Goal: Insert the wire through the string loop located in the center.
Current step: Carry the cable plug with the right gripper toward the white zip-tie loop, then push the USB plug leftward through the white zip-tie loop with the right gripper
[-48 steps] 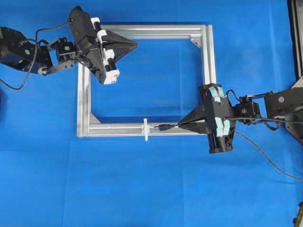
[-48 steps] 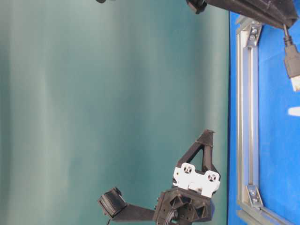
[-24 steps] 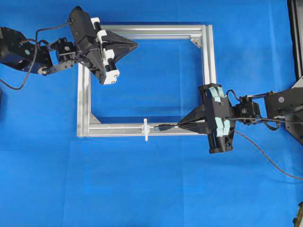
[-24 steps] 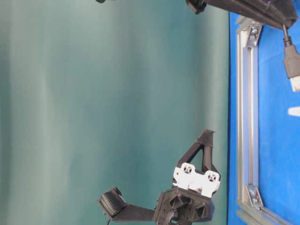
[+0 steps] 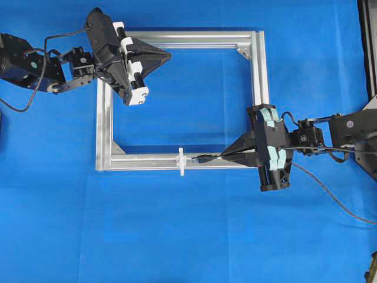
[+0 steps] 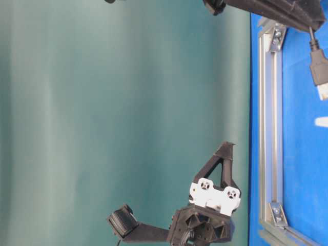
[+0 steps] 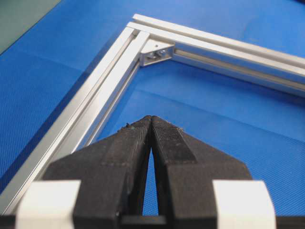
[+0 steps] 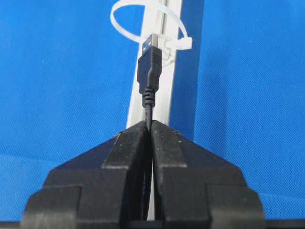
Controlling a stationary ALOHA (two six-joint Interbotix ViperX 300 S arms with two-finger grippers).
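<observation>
My right gripper (image 5: 224,156) is shut on the wire (image 5: 330,193) just behind its black plug (image 5: 203,158). In the right wrist view the gripper (image 8: 151,125) holds the plug (image 8: 149,71) above the frame rail, with its metal tip pointing at the white string loop (image 8: 147,21) and just short of it. The string loop (image 5: 182,161) stands on the near rail of the silver frame (image 5: 262,76). My left gripper (image 5: 167,56) is shut and empty, hovering inside the frame's far left corner; the left wrist view shows it (image 7: 151,119) closed tip to tip.
The wire trails off to the right across the blue mat (image 5: 177,236). The frame's corner bracket (image 7: 156,51) lies ahead of the left gripper. A dark edge (image 5: 368,47) runs along the table's right side.
</observation>
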